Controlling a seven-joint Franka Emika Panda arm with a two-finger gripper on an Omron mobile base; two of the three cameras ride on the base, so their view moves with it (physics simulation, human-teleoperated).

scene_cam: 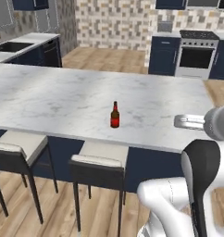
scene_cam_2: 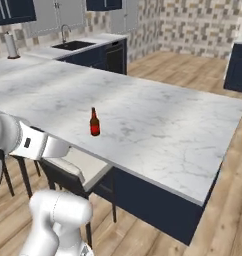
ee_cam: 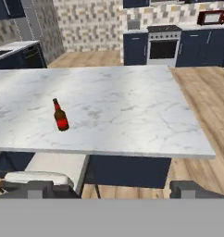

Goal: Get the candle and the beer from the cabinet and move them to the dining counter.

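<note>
The beer is standing upright on the dining counter, near its front edge, above the stools tucked under that edge, with the stove sitting well behind the counter.

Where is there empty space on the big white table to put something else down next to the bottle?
Almost everywhere. The dining counter holds just the beer, standing upright near the stool-side edge. Bare marble stretches from the bottle toward the stove-side end and back to the far edge. Nowhere is crowded.
</note>
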